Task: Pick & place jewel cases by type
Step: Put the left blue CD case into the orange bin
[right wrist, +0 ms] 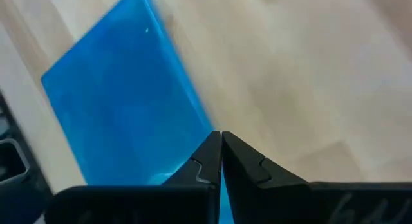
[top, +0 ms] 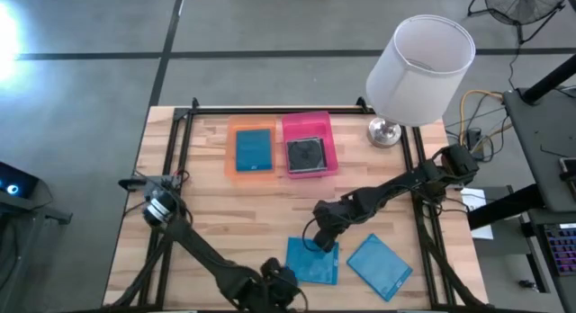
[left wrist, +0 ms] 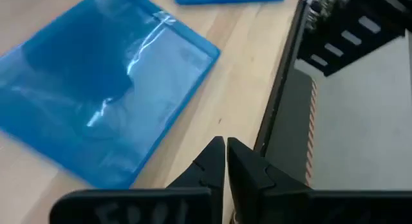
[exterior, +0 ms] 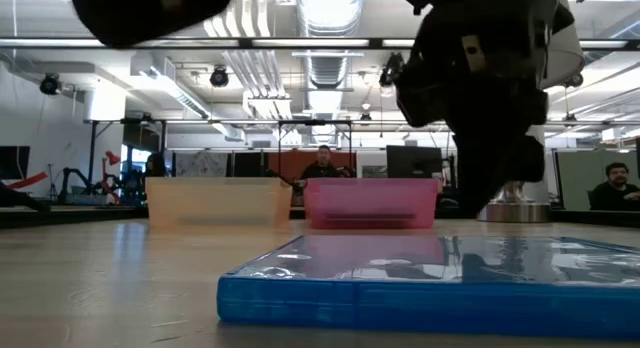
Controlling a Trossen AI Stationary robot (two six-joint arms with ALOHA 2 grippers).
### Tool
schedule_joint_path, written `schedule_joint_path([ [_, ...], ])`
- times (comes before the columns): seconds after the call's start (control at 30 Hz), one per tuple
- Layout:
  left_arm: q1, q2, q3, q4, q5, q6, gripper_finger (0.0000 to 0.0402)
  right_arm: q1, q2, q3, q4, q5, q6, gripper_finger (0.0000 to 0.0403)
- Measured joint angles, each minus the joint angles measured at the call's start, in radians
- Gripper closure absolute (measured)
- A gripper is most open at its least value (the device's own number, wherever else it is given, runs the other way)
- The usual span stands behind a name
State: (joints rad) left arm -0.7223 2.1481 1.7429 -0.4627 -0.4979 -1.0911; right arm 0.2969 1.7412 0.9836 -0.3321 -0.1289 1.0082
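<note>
Right tool [top: 322, 244] pressed together, poised over blue jewel case [top: 312, 260] on tabletop [top: 243, 214], likely for pickup; left tool [left wrist: 225, 161] likewise closed, moving.

A big white lamp [top: 416, 75] with a shiny base stands at the back corner of the wooden table [top: 216, 219]. An orange tray [top: 253, 149] and a pink tray [top: 309, 144] sit just apart, side by side (people sit far behind).

Three bright blue flat plastic jewel cases [top: 312, 260] [top: 379, 264] [top: 254, 150] are showing, one dark grey case [top: 307, 155], two translucent trays [top: 232, 142] [top: 328, 133].
</note>
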Motion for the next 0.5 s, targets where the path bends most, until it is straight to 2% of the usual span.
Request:
schedule_joint_path([
  [0.1, 0.012, 0.045, 0.026, -0.005, 0.044, 0.058, 0.0401, -0.003, 0.0, -0.023, 0.027, -0.005, 0.033, 0.0394],
  [0.23, 0.027, 0.092, 0.034, -0.005, 0.161, 0.069, 0.0402, -0.004, 0.002, -0.063, 0.087, -0.003, 0.066, 0.0394],
  [0.33, 0.035, 0.117, 0.036, -0.027, 0.182, 0.069, 0.0402, -0.001, 0.002, -0.079, 0.089, -0.016, 0.081, 0.0394],
  [0.5, 0.065, 0.123, 0.022, -0.147, 0.198, 0.064, 0.0401, 0.0, 0.003, -0.089, 0.107, -0.109, 0.061, 0.0394],
])
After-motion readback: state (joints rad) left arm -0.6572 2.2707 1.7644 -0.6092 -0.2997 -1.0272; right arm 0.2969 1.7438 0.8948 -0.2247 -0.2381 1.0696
